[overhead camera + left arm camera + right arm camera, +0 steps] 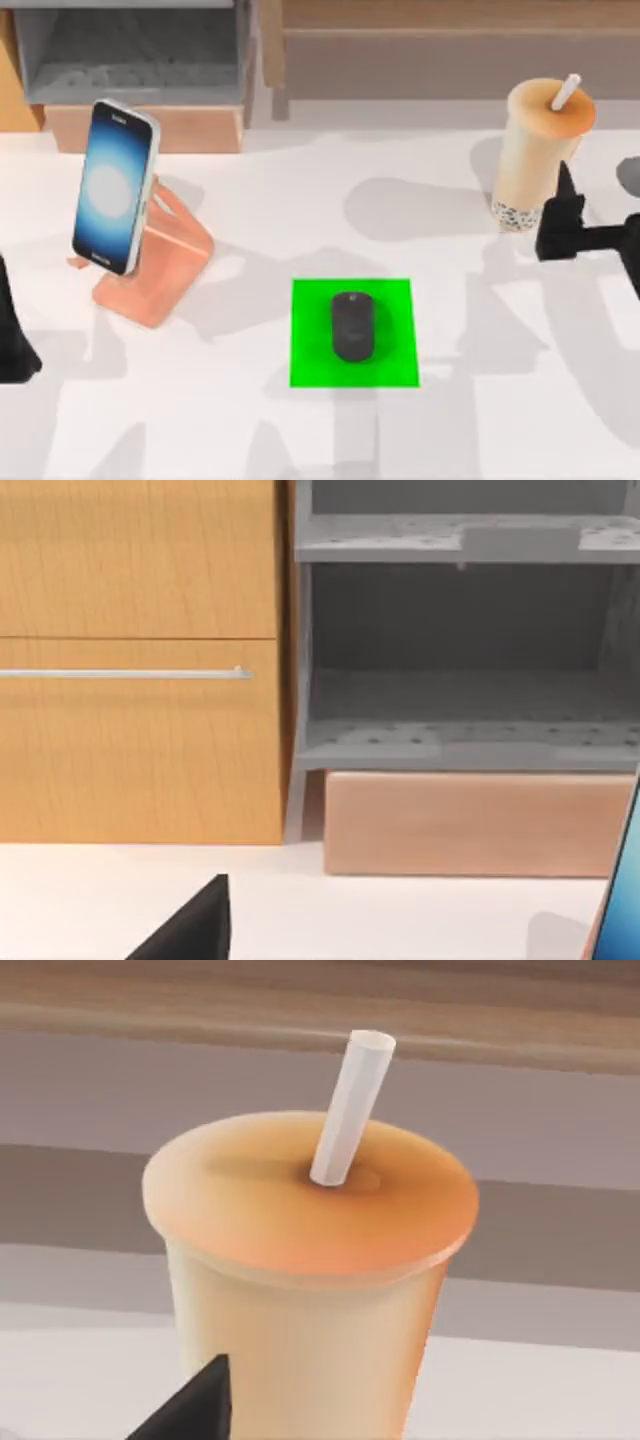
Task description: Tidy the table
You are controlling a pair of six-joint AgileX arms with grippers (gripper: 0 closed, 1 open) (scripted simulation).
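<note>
The white table point(240, 420) has a bright green square patch point(395, 300) near its middle. A black mouse point(352, 326) lies on the patch. At the left, a phone point(115, 186) with a lit screen leans in a pink stand point(165, 262); its edge appears in the left wrist view point(625, 880). A milk tea cup point(535, 150) with a white straw stands at the back right. My right gripper point(560, 215) hovers just right of the cup, which looms close in the right wrist view point(300, 1290). My left gripper point(12, 335) is parked at the table's left edge.
A brown wooden shelf unit with a grey compartment point(140, 50) stands along the back left; the left wrist view shows the grey compartment point(460, 660) beside a wooden drawer front point(130, 730). A brown board point(450, 40) runs along the back right.
</note>
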